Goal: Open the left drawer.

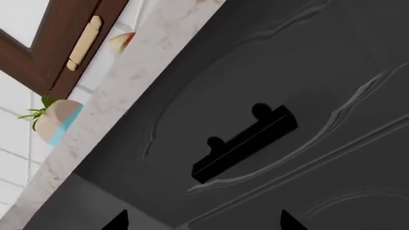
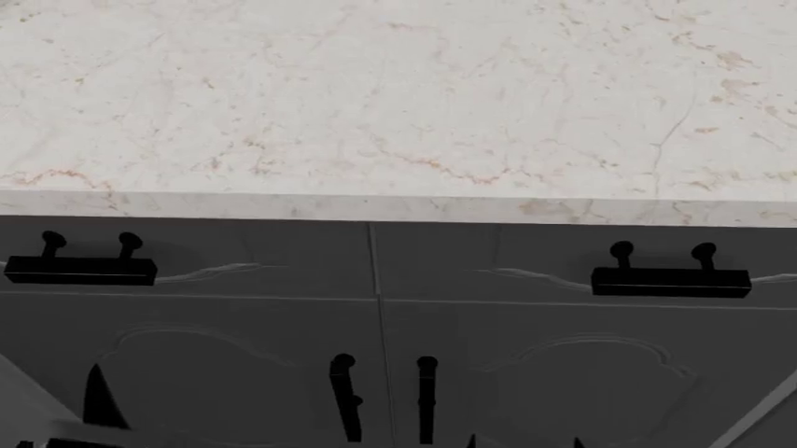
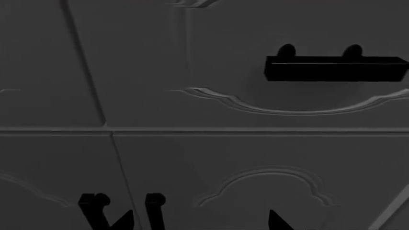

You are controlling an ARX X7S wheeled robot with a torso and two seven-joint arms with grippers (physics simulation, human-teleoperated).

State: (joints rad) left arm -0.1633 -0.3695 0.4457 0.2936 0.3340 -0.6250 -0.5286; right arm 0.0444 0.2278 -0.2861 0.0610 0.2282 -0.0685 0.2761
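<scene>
The pale cream marble desk [image 2: 398, 103] is stretching across the head view, with the wide dark-grey left drawer [image 2: 200, 257] sitting closed just beneath its front edge, beside the matching right drawer front [image 2: 548, 261]. The left drawer's horizontal black bar handle [image 2: 81, 270] is sitting untouched. Only dark fingertips of the left hand [image 1: 201, 221] and right hand [image 3: 198, 221] are showing, spread apart and holding nothing.
</scene>
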